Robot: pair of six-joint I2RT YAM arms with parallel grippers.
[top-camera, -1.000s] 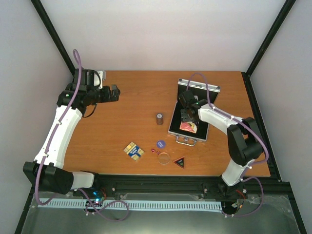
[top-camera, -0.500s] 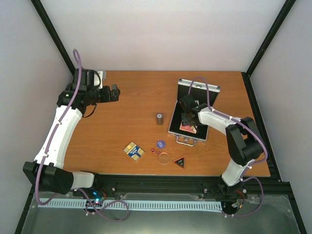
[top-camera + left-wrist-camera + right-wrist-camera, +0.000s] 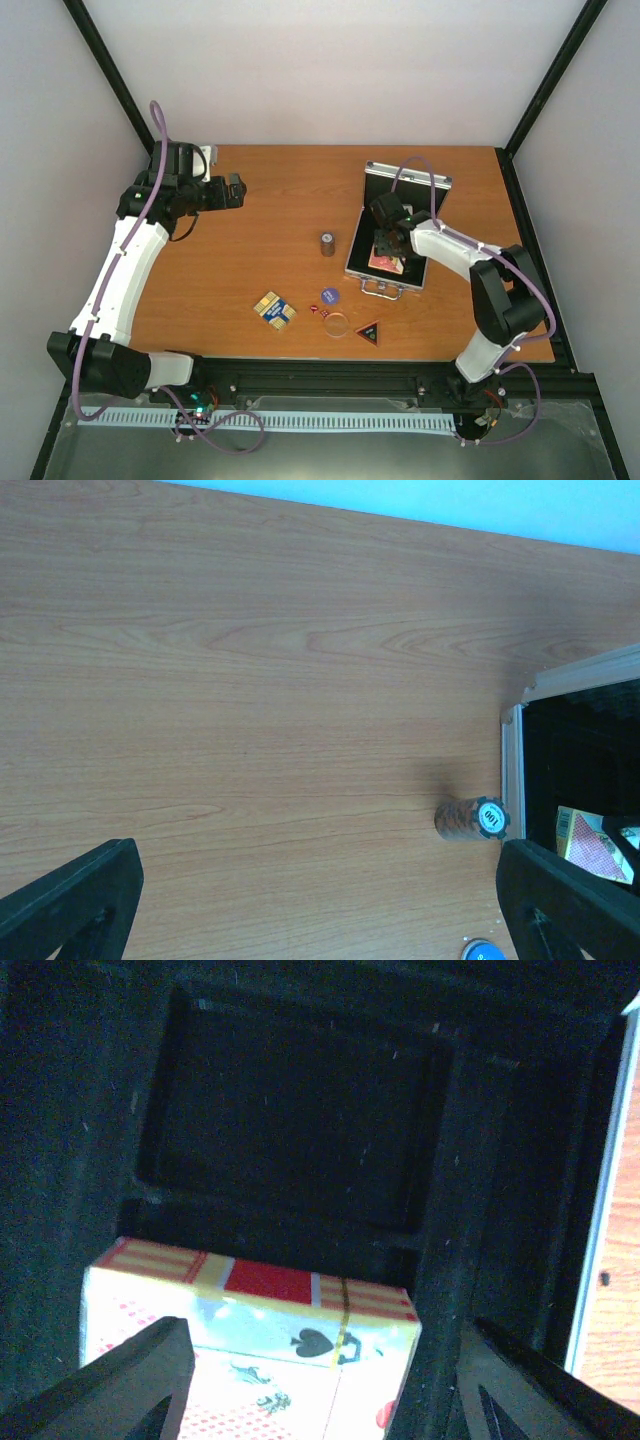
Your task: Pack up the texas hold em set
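Note:
The silver case (image 3: 434, 217) lies open at the right, its lid up at the back. The red deck (image 3: 386, 263) lies in its black lining (image 3: 290, 1110). My right gripper (image 3: 386, 242) is open just above it. In the right wrist view the red deck (image 3: 250, 1340) lies partly under the left finger. My left gripper (image 3: 233, 190) is open and empty at the far left. On the table are the dark cylinder (image 3: 327, 244), blue-gold deck (image 3: 275, 309), blue chip (image 3: 330, 295), red dice (image 3: 322, 312), clear disc (image 3: 338, 324) and black triangle (image 3: 369, 333).
The left wrist view shows the cylinder (image 3: 472, 819) lying next to the case's silver edge (image 3: 512, 770), with the blue chip (image 3: 480, 950) at the bottom. Black frame rails run along the table's sides and near edge.
My right gripper has shifted slightly over the red deck inside the case. The left arm and the things on the table have not moved.

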